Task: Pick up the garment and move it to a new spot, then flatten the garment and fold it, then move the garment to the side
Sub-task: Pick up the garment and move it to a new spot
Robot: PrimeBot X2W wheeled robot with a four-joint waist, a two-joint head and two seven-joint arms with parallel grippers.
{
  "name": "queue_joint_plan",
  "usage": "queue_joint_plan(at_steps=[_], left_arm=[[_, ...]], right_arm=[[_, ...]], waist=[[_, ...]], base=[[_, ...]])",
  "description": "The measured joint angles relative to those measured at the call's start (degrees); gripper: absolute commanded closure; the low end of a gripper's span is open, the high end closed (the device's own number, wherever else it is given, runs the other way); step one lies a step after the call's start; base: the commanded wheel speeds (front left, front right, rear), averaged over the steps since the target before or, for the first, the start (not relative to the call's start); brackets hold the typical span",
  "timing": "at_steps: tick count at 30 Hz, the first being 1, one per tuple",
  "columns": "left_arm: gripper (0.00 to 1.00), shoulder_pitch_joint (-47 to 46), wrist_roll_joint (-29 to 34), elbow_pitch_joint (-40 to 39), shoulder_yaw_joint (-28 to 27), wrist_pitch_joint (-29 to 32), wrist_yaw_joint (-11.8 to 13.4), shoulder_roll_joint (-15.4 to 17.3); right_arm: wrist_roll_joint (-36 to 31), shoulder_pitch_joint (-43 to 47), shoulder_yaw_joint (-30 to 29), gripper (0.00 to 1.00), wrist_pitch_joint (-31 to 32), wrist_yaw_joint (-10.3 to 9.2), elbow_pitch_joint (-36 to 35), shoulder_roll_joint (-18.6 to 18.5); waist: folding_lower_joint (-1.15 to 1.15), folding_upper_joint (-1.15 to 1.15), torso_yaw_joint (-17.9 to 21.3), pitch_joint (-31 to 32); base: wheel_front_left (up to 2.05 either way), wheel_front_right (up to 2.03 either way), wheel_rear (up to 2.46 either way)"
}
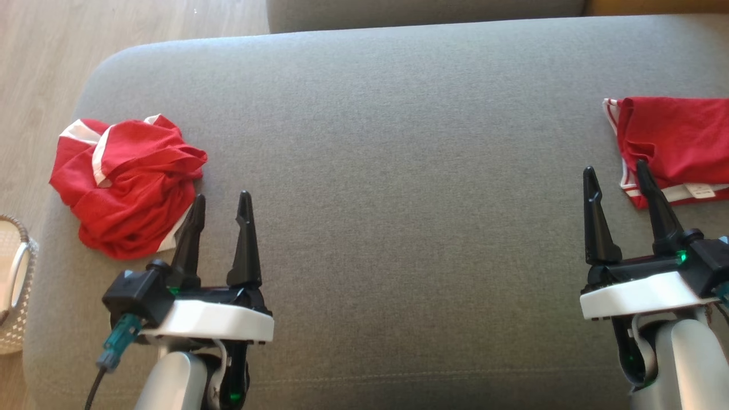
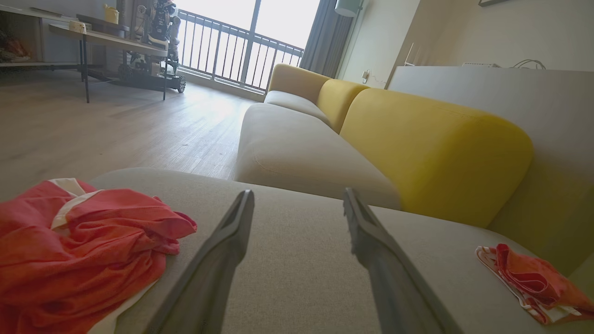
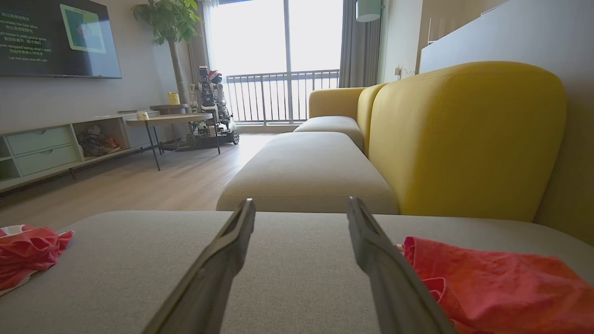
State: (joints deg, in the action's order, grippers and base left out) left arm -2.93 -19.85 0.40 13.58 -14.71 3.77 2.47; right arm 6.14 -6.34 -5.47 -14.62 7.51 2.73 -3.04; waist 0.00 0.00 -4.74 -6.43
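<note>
At the far left edge, a pale woven basket (image 1: pixel 14 273) is standing on the light wooden floor (image 1: pixel 34 57), beside the broad grey fabric sofa cushion (image 1: pixel 398 114) that is carrying everything else. Near the cushion's left end, a crumpled red fabric garment with white trim (image 1: pixel 128 182) is lying in a loose heap, bunched and not flattened.

Just right of the heap, the left gripper (image 1: pixel 222 195) is hovering low over the cushion. Its jaws are standing wide apart and gripping nothing. Its outer finger is sitting right at the heap's edge, though I cannot tell whether it is touching the cloth.

Further right, a wide stretch of grey cushion is separating the two arms. The right gripper (image 1: pixel 615 166) is hovering there too, its jaws likewise apart and holding nothing. Beside it, a folded red fabric garment with white striped edging (image 1: pixel 678 136) is lying flat near the cushion's right end and running past the frame.

Judging by this layout, the folded piece is looking finished and set aside. The crumpled garment seems to be the one in hand, and nothing is looking done on it yet. Picking it up, moving it towards the middle of the cushion, flattening, folding and shifting it aside are all remaining. The left gripper is appearing best placed to begin.
</note>
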Motion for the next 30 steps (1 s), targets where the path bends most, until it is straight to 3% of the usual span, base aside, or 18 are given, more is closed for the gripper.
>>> queue_joint_plan(at_steps=[11,30], left_arm=[[0.00,-0.49,-0.48,-0.20,0.40,0.00,0.63,0.01],[0.00,1.21,-1.08,-0.87,0.29,0.00,1.26,0.02]], right_arm=[[-0.98,0.02,0.71,0.00,0.00,0.00,-0.31,0.01],[-1.44,0.42,4.30,0.00,0.00,0.00,1.52,0.03]], waist=[[0.00,0.00,-5.10,-1.14],[0.00,0.00,-21.63,0.02]], base=[[0.00,0.00,0.00],[0.00,0.00,0.00]])
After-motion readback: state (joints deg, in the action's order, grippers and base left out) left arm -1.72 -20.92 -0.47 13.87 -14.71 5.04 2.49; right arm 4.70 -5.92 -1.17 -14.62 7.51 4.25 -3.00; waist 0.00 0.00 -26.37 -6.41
